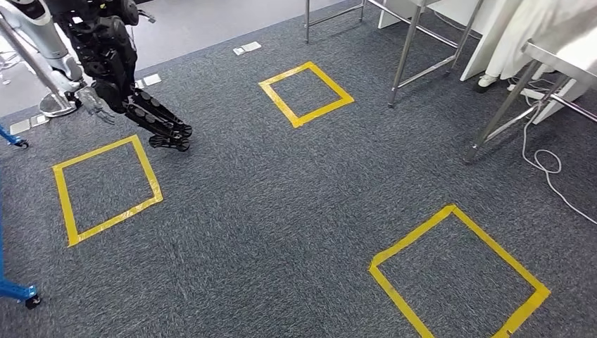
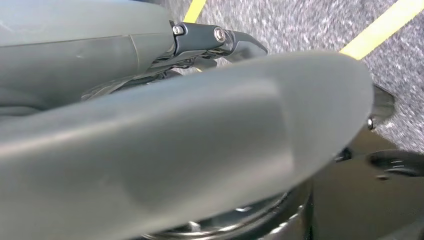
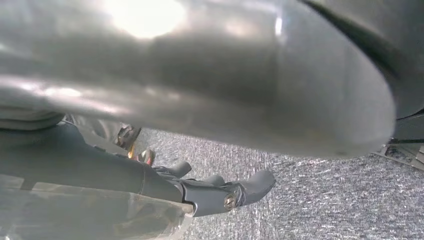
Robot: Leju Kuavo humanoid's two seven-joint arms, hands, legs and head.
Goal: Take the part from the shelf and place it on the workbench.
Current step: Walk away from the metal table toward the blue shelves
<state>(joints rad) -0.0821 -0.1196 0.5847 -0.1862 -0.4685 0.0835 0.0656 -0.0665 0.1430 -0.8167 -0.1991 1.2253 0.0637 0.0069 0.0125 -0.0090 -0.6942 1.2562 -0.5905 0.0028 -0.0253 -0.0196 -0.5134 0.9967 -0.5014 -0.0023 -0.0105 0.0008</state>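
Grey carpet point(image 1: 281, 211), yellow tape squares point(image 1: 105, 186)

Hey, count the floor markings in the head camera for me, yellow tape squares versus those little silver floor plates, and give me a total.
Yellow tape squares: 3 (left, far middle, near right)
Small silver floor plates: 3 (one, one, one)
Total: 6

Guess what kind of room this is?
Probably an indoor robotics test lab: yellow tape squares mark spots on grey carpet, metal table legs stand at the edge, and another black humanoid robot is nearby.
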